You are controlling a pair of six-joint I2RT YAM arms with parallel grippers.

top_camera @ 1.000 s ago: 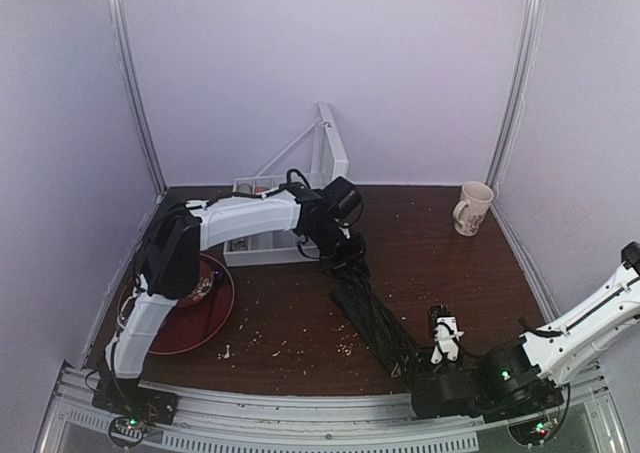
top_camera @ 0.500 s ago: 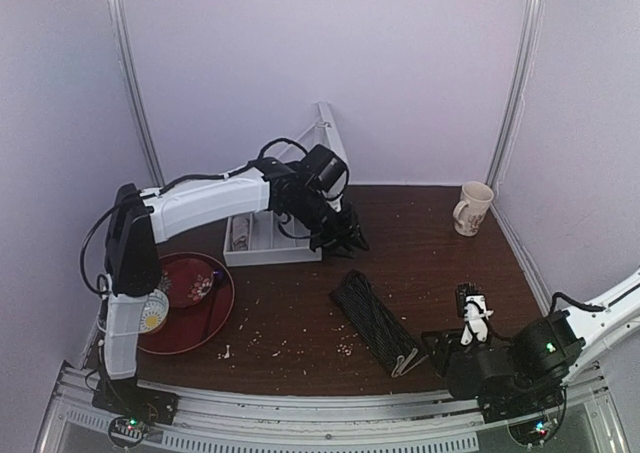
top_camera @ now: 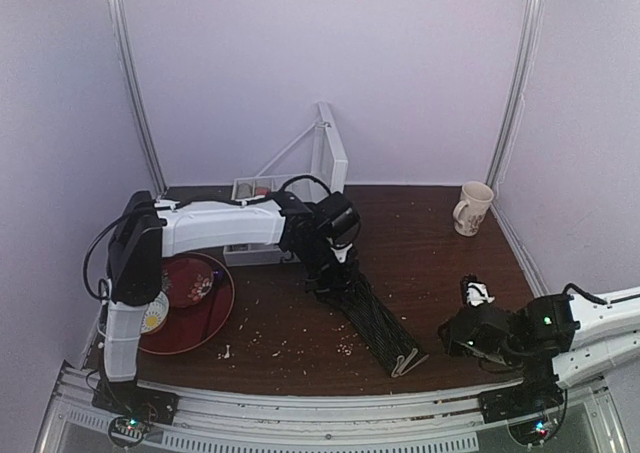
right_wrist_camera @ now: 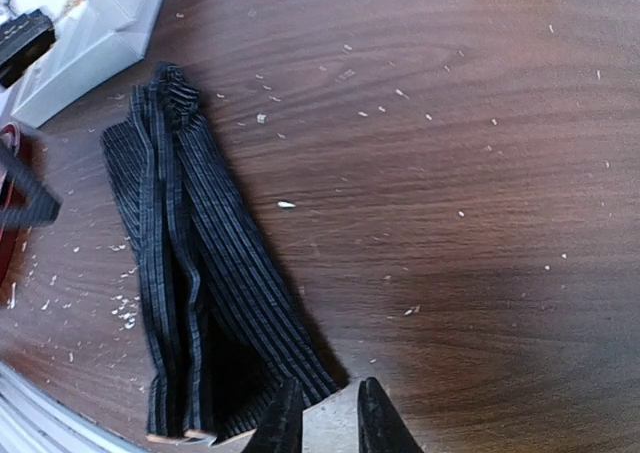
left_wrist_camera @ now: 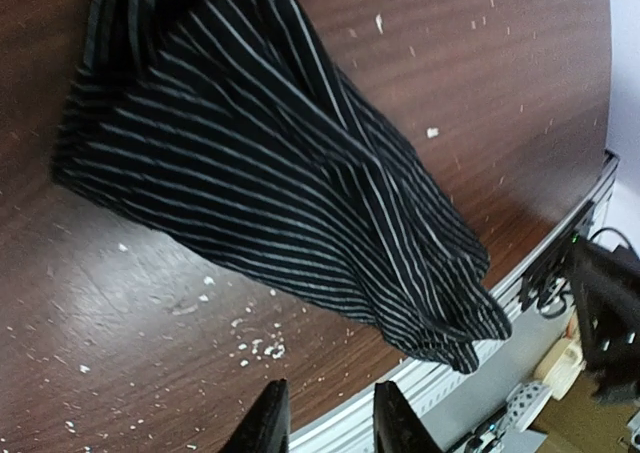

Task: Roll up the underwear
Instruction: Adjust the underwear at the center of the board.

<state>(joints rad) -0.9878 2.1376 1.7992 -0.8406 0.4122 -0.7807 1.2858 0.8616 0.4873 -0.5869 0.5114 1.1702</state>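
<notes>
The underwear [top_camera: 378,323] lies on the brown table folded into a long narrow strip of black cloth with pale pinstripes, running from mid-table toward the front rail. My left gripper [top_camera: 322,283] hovers at its far end. In the left wrist view the underwear [left_wrist_camera: 270,163] fills the upper part, and the left gripper [left_wrist_camera: 330,423] is open over bare wood. My right gripper [top_camera: 452,335] sits to the right of the strip's near end. In the right wrist view the right gripper [right_wrist_camera: 330,418] shows a narrow empty gap, just beside the corner of the underwear [right_wrist_camera: 200,273].
A red tray [top_camera: 205,313] with a small dish lies at the left. A white rack [top_camera: 262,253] stands behind the left arm and a cream mug [top_camera: 472,208] at the back right. Pale crumbs dot the wood. The metal front rail [top_camera: 300,413] runs close to the strip's near end.
The left gripper lifted off the strip's far end toward the rack, then came back down over that end. The right gripper drew back to the right and its jaws narrowed.
</notes>
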